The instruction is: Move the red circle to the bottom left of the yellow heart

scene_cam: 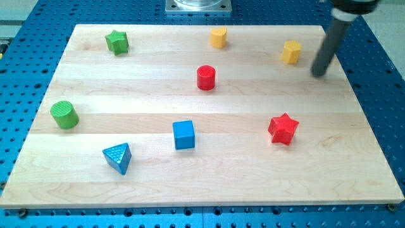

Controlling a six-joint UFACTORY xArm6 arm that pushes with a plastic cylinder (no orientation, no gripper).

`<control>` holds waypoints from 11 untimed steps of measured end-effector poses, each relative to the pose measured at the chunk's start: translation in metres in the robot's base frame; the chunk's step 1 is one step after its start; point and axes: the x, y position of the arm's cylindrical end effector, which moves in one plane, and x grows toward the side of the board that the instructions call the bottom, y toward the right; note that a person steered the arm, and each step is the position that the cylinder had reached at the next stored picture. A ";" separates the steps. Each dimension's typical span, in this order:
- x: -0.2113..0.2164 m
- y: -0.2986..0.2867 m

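My tip (319, 71) sits near the view's top right, just right of a yellow block (291, 52) whose shape I can't pin down from here, maybe a hexagon; tip and block are apart, not touching. End effector is a plain dark rod, nothing that opens or closes, holding nothing. The rod runs up and slightly right from the tip and leaves the view at the top edge. Red circle (205, 77) stands upright a bit above the counter's middle, well apart from the tip, out to the tip's left. Yellow heart (218, 37) is near the top edge, above and slightly right of the red circle, with a clear gap between them, so the circle already lies below and a touch left of the heart. Green star (117, 42) is at the top left. Green cylinder (64, 114) is near the left edge, about mid-height. Blue triangle (118, 157) is at lower left, blue cube (183, 134) just right of and above it, the two apart. Red star (282, 128) sits at lower right, well below the tip. Counter (354, 164) is a light wooden board lying on a blue perforated base (386, 76); a grey metal mount (198, 6) shows at the view's top centre.
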 end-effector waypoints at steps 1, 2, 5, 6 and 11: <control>-0.062 -0.006; -0.073 -0.009; -0.074 -0.047; -0.075 -0.047; 0.061 -0.244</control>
